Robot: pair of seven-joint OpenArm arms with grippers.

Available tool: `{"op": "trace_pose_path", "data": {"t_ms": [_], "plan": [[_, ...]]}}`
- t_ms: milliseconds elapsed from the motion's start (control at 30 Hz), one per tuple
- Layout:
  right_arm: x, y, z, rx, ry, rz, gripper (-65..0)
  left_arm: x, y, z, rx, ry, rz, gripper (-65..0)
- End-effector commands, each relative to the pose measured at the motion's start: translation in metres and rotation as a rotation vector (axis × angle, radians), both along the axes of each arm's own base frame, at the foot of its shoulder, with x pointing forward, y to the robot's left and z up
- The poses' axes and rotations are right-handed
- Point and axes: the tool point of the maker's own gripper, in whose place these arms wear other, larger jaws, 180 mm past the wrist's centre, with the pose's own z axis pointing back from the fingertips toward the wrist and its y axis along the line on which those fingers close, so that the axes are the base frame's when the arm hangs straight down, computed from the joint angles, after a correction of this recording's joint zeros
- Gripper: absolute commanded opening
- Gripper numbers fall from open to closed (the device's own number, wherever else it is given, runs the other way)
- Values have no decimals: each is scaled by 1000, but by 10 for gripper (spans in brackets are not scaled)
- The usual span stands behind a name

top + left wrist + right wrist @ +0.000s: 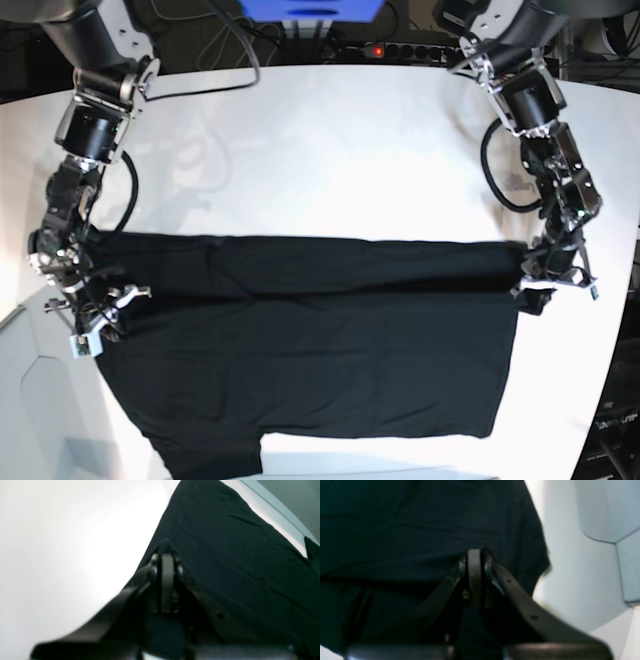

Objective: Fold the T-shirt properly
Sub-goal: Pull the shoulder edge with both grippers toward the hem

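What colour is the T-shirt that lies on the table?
Plain black; no print shows. The T-shirt shows best in the base view, spread on the white table.

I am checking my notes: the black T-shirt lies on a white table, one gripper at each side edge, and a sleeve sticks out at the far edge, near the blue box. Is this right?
Not quite. The sleeve of the T-shirt sticks out at the near edge, away from the blue box, as the base view shows. The white table and the left gripper and right gripper at the side edges are right.

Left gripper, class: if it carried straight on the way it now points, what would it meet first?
Most likely the T-shirt itself: the left gripper has its fingers pinched together at the cloth's edge, with black fabric directly ahead. Depth is unclear in this blurred view.
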Motion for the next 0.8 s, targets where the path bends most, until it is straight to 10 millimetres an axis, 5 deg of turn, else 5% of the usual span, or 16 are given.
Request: {"op": "trace_pose_path", "data": {"t_ms": [0,233,400,767], "plan": [[12,-6,25,-8,-74,-3,-563,10,8,23,23,-64,9,-572],[12,-9,32,-14,-90,-8,-284,12,7,45,51,-118,1,-375],[-2,-12,33,-51,-99,-4,-269,-6,6,53,104,-130,-9,-372],[-38,-7,26,-105,-90,17,-269,-34,10,-27,13,55,17,-369]]}}
